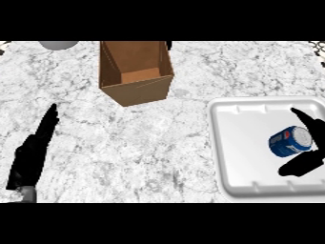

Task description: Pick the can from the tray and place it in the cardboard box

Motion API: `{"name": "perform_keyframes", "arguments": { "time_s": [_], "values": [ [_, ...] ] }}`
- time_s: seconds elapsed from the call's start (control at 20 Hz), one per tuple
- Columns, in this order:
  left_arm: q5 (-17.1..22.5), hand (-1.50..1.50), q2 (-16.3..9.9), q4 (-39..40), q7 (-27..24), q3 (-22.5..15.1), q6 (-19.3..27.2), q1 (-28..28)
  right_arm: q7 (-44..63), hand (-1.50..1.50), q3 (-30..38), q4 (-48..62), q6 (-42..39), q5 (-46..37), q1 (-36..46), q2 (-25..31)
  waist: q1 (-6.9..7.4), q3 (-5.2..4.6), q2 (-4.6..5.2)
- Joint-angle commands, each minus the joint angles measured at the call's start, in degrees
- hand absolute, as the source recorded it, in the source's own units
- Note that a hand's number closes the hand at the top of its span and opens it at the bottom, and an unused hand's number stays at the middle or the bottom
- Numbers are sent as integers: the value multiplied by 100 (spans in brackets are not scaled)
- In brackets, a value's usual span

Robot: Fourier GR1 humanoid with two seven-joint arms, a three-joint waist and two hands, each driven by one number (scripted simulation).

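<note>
A white and grey marbled tabletop (165, 143) fills the head view, with a strip of black-and-white patterned surface showing at the upper left and upper right corners. At the far left, the left hand (33, 152) lies low over the stone, its fingers (49, 118) straight and together, pointing up and slightly right toward the far side; it holds nothing and touches none of the objects. Above it, at the top edge, part of a grey rounded object (58, 45) is cut off by the frame, too little of it showing to name. Right of that, in the upper middle, stands a brown cardboard box (137, 88), open at the top, its inner walls and floor visible, well apart from both hands. Further right, a white tray (242, 157) with a raised rim and rounded corners takes up the lower right part of the tabletop. Inside it, toward its right side, a blue can (290, 141) with a white and red label lies tilted on its side, its silver end facing up and right. The right hand (324, 143) comes in from the lower right and brackets the can: the fingers arch behind the can's right side while the thumb (300, 167) sits just below it, spread wide, not yet closed, and whether they touch the can cannot be told.
</note>
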State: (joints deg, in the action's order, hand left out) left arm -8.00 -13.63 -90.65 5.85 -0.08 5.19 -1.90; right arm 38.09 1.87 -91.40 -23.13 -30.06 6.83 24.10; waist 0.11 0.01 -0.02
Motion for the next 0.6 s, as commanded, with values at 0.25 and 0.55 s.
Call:
{"name": "perform_keyframes", "arguments": {
  "time_s": [0.25, 0.55],
  "values": [
    [-309, 0, 253, 22, 194, 67, -31, 200, -820, -150, 41, 782, 144, -603, -67, -174, -5, 0, 1],
    [-340, 0, 294, 77, 238, 180, -84, 328, -847, 150, 97, 864, 160, -579, 88, -461, 0, 0, 1]
  ]
}}
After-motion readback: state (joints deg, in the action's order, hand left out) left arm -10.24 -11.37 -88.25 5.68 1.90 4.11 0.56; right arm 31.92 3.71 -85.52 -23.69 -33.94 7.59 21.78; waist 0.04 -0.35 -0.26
